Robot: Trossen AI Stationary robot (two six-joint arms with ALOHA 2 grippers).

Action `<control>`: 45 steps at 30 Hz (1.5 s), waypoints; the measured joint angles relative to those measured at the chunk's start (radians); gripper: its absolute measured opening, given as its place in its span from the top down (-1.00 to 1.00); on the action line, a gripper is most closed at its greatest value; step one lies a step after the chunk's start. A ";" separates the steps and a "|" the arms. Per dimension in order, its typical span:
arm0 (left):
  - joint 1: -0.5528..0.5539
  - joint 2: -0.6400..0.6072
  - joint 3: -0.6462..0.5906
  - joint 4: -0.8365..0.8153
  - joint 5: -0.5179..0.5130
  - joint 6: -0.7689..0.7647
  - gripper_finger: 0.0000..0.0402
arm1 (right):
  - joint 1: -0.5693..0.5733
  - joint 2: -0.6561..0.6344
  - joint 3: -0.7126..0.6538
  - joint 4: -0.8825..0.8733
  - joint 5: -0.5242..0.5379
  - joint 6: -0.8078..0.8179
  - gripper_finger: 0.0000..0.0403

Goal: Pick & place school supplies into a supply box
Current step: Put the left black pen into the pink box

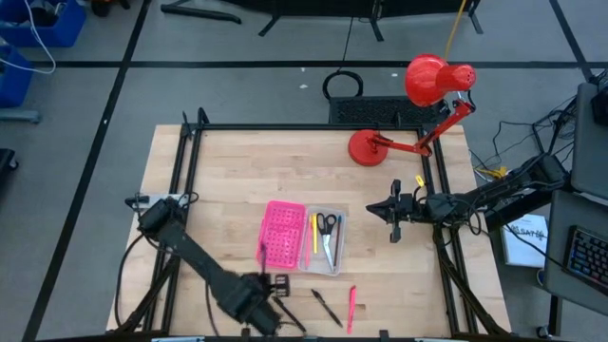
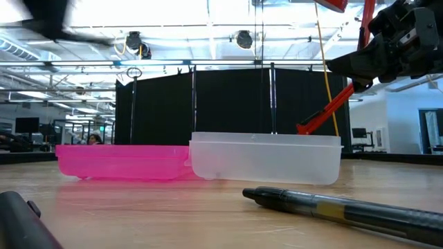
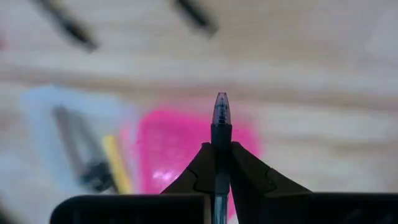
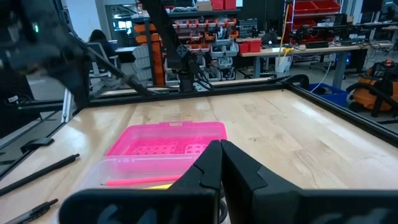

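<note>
Left gripper [image 3: 221, 163] holding a pen [image 3: 221, 118] by the bench's near edge, carrying it toward the supply box [image 1: 304, 237].

Left jaws are pinching narrow around the pen's barrel, its capped tip sticking out past the fingertips; the right gripper [image 1: 396, 211] is waiting, jaws fully closed on nothing, beyond the box toward the right edge. The box is lying open mid-bench, pink lid [image 1: 282, 234] flat on the left, clear tray holding scissors [image 1: 328, 231] and a yellow pencil [image 1: 314, 233]. A black pen [image 1: 326, 306] and a pink-red pen [image 1: 351, 308] are lying loose near the near edge. To do the step well: line the pen up along the tray's length, lower it over the clear half rather than the lid, and release low so it doesn't bounce out.
</note>
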 joint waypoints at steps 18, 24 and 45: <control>0.298 -0.001 0.061 0.291 0.031 0.600 0.86 | 0.000 0.000 0.000 -0.032 0.000 0.007 1.00; 0.372 -0.002 -0.003 0.438 0.175 0.700 0.86 | 0.000 0.000 0.000 -0.076 0.001 0.035 1.00; 0.499 -0.002 -0.347 0.757 0.303 0.786 0.86 | 0.000 0.000 0.000 -0.092 0.003 0.035 1.00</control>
